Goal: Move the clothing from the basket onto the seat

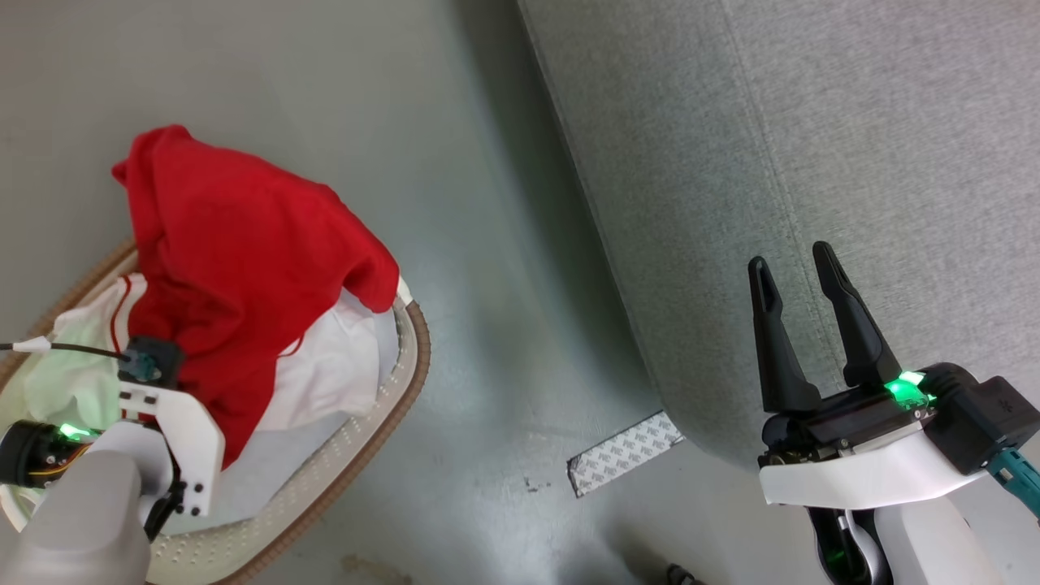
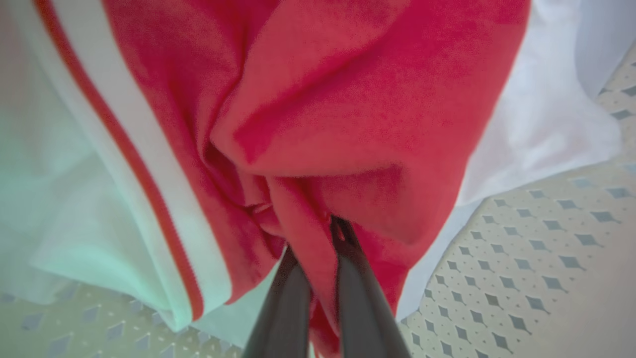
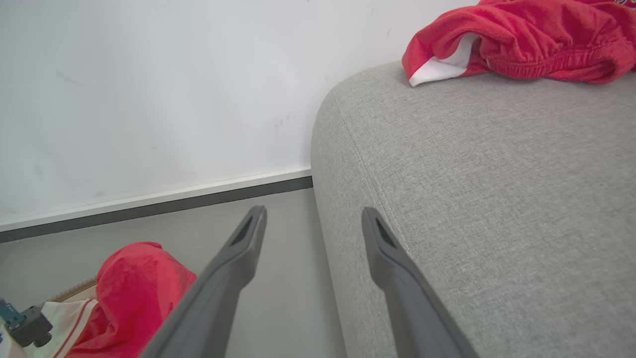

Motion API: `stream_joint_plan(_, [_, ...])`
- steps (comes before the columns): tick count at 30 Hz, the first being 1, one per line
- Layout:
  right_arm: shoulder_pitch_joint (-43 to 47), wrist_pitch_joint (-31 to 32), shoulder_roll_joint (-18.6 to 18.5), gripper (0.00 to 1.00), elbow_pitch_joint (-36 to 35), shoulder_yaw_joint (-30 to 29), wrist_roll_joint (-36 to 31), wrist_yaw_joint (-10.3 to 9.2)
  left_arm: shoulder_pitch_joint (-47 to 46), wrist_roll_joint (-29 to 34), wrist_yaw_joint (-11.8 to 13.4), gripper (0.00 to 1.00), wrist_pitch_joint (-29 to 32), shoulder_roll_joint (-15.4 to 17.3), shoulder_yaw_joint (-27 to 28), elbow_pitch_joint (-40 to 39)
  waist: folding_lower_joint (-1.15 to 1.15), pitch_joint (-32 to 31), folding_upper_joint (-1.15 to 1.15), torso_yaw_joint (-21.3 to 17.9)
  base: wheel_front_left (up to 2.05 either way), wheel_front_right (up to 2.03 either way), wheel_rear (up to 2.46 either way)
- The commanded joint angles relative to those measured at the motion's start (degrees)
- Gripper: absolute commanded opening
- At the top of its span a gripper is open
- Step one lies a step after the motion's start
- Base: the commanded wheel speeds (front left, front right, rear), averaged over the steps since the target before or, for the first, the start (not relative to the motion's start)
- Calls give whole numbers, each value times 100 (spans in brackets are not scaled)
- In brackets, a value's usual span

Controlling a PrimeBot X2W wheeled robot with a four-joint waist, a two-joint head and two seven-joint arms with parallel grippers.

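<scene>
Plainly my left gripper (image 2: 314, 239) pinches a bunched fold of the red garment (image 1: 244, 244), lower left, likely light and limp, while my right gripper (image 1: 790, 257) has its fingers apart.

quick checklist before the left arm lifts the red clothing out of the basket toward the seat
1. Grip: left gripper shut on the red clothing, fabric pinched between its fingers: ok.
2. Clothing clear of the basket: not ok, its lower folds lie inside.
3. Only one piece in the grip: cannot tell; a white striped piece lies against it.
4. Other arm: right gripper open, empty, over the seat edge: ok.
5. Room on the seat: ok, bare grey beside another red garment.
</scene>
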Motion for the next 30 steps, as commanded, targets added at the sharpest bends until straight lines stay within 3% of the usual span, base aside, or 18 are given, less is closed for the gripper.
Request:
stream_joint_plan(1, [-30, -15, -5, 100, 46, 7, 48, -17, 45, -61, -16, 0, -57, 12, -8, -40, 0, -108, 0, -2, 0, 0, 0])
stream_joint_plan(8, [102, -16, -6, 100, 209, 13, 31, -18, 250, -317, -29, 0, -292, -152, -2, -113, 0, -586, 0, 57, 0, 0, 0])
stream_joint_plan(16, [373, -15, -7, 100, 472, -130, -173, -17, 711, -641, -31, 0, -832, -570, 6, -355, 0, -1648, 0, 211, 0, 0, 0])
stream_joint_plan(23, [744, -15, -9, 100, 697, -353, -568, -17, 1144, -928, -23, 0, -1323, -980, -49, -899, 0, -2654, 0, 528, 0, 0, 0])
stream_joint_plan(30, [986, -16, -11, 100, 847, -416, -928, -17, 1570, -1096, -2, 0, -1591, -1111, -55, -1582, 0, -3420, 0, 756, 0, 0, 0])
